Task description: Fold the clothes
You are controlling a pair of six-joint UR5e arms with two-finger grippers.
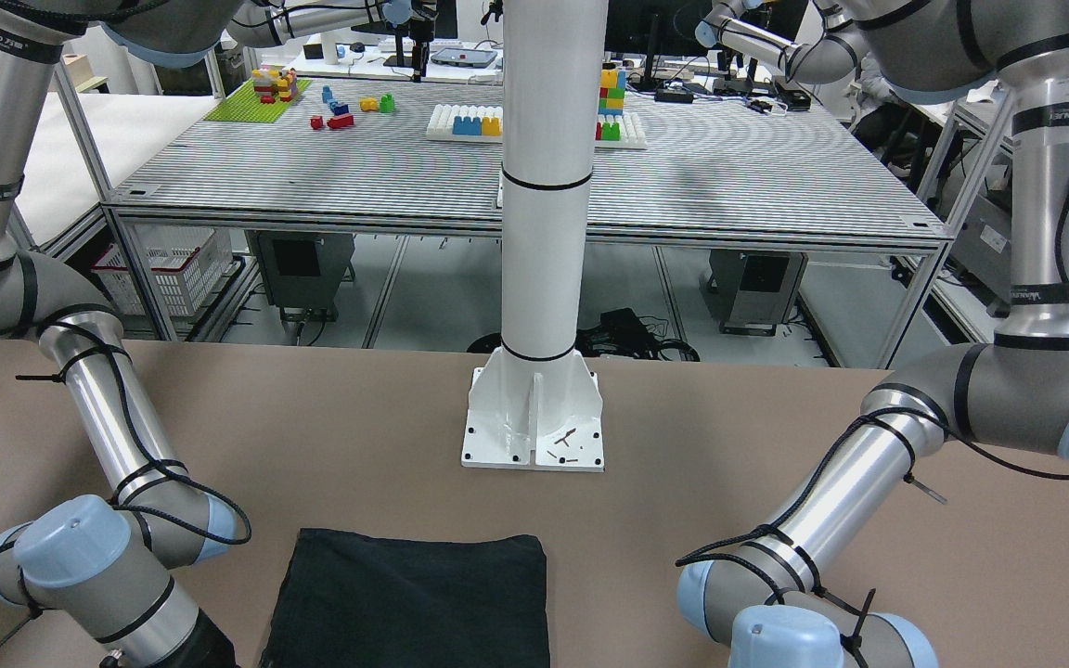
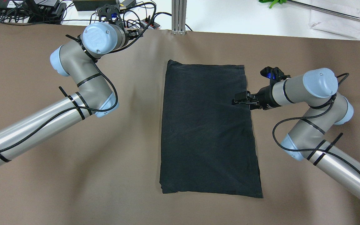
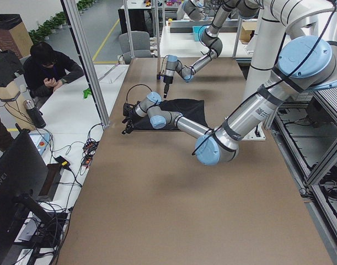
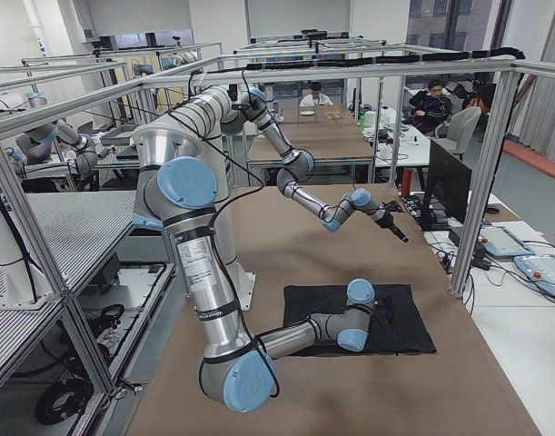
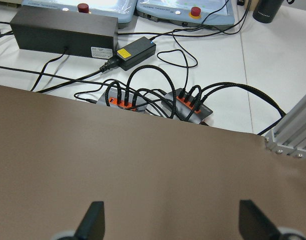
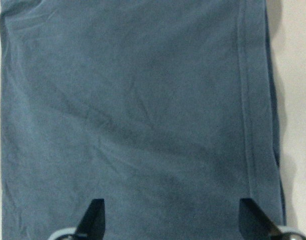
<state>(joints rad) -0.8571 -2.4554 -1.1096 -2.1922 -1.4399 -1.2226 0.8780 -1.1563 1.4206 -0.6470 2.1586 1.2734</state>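
Observation:
The clothes are one dark charcoal garment (image 2: 208, 131), folded into a long flat rectangle at the middle of the brown table; its near end shows in the front-facing view (image 1: 414, 598). My right gripper (image 2: 241, 98) hovers over the garment's right edge, about a third down from the far end. In the right wrist view the fabric (image 6: 142, 110) fills the frame. The right gripper's fingertips (image 6: 95, 215) stand wide apart and open, with nothing between them. My left gripper (image 2: 108, 14) is off by the table's far left edge, away from the garment. It is open over bare table (image 5: 142, 165).
The white pillar's base (image 1: 534, 422) stands on the robot's side of the table, just behind the garment. Power strips and cables (image 5: 158, 100) lie beyond the table's far edge, beside an aluminium post (image 2: 179, 15). A person (image 3: 47, 72) sits at a desk beyond that.

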